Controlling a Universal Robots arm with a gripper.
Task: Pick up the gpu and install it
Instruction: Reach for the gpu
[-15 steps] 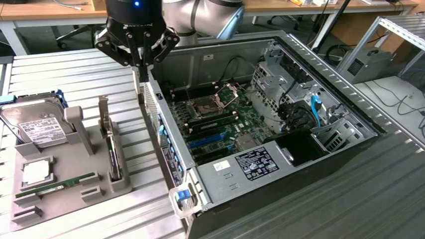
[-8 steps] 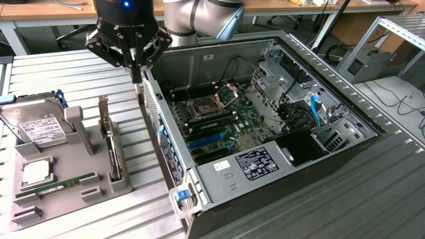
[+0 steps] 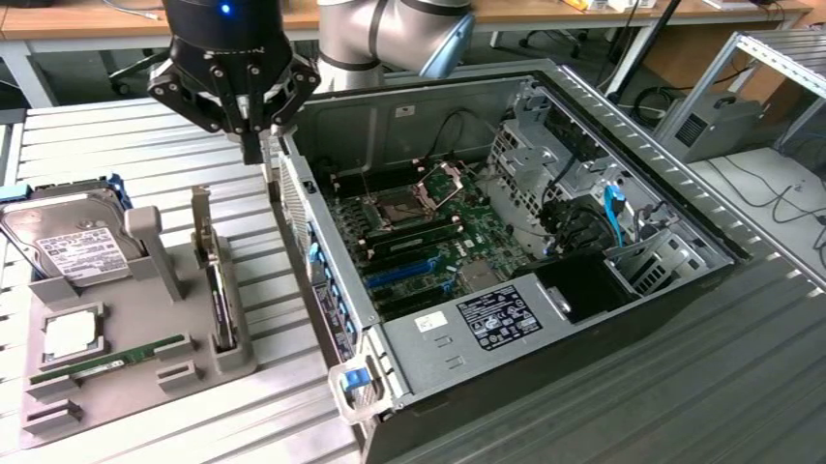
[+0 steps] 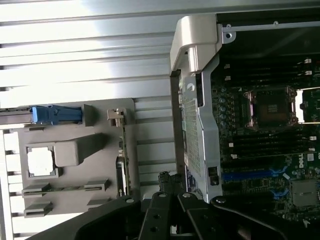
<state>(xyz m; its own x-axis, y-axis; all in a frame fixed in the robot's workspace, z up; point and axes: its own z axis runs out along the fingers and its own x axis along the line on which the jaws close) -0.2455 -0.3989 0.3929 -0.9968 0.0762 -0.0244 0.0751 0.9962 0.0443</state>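
Directly under the claw (image 3: 254, 150) and toward the exterior view's right: open computer case (image 3: 387, 121), motherboard (image 3: 432, 227) bare. Lower, toward the exterior view's left of the claw: grey parts holder (image 3: 123, 387). Hangs pinched fully closed, gripping nothing. On edge in the holder's slot, below the claw and apart from it: gpu (image 3: 215, 285), untouched. Expect a light, stiff, fragile card; take hold across the bare upper edge, clear of chips and contacts.
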